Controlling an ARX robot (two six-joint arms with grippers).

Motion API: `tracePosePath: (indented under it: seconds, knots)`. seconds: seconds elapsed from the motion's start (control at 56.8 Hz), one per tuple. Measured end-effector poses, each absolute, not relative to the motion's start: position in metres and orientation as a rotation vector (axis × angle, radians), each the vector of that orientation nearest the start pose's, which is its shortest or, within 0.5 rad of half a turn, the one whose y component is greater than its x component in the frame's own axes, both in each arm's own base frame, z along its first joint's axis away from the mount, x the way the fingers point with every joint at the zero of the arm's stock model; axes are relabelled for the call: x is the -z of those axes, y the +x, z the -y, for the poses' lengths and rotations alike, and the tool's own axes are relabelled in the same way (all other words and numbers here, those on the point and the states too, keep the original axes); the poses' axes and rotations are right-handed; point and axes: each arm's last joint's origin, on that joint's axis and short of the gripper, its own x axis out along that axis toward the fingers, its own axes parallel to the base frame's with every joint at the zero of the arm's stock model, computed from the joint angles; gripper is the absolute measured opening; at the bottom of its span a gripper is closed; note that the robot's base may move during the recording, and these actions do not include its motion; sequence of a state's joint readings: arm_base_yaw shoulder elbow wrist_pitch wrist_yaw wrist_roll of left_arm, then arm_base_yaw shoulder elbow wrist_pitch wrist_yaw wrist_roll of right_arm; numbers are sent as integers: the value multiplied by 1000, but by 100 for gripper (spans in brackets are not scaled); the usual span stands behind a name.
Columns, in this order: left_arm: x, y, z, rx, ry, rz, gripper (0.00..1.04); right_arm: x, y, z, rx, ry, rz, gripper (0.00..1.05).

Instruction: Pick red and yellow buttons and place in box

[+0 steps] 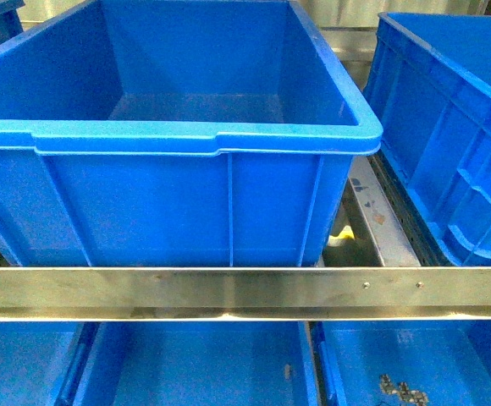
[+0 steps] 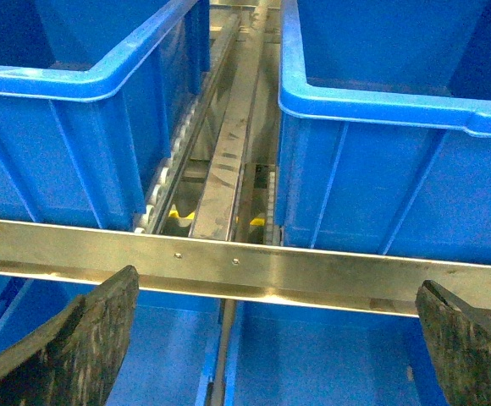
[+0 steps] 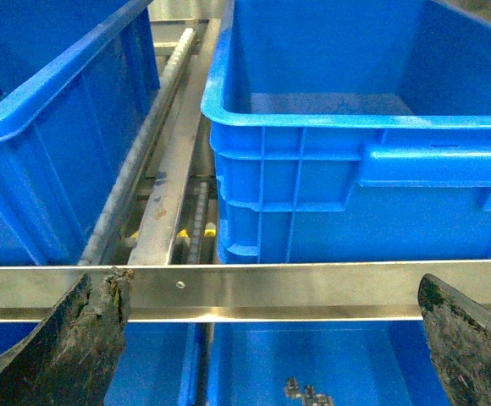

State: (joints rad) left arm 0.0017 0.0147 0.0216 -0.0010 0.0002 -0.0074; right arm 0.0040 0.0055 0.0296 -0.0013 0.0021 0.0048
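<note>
No red or yellow domed button shows clearly in any view. A large empty blue crate (image 1: pixel 203 137) stands on the upper rack level right in front. My left gripper (image 2: pixel 275 283) is open and empty; its dark fingers (image 2: pixel 76 347) frame the steel rail (image 2: pixel 330 275). My right gripper (image 3: pixel 273 279) is open and empty too, with worn fingers (image 3: pixel 85 338) before the same rail (image 3: pixel 313 288). Several small grey parts (image 3: pixel 300 391) lie in the lower right crate, also seen in the front view (image 1: pixel 402 391). Neither arm shows in the front view.
A second blue crate (image 1: pixel 449 110) stands to the right, a third (image 2: pixel 85 85) to the left. Roller tracks and a metal strip (image 1: pixel 372 211) run in the gaps, with small yellow bits (image 1: pixel 343 234) I cannot identify. Lower blue crates (image 1: pixel 195 364) sit under the rail (image 1: pixel 245 292).
</note>
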Motion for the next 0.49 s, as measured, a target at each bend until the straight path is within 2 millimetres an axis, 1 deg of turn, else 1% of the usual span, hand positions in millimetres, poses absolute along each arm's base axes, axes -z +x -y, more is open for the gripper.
tracePosePath:
  seconds: [0.493]
  knots:
    - [-170, 97, 0, -2, -7, 6, 97, -173, 96, 0, -2, 5, 23, 99]
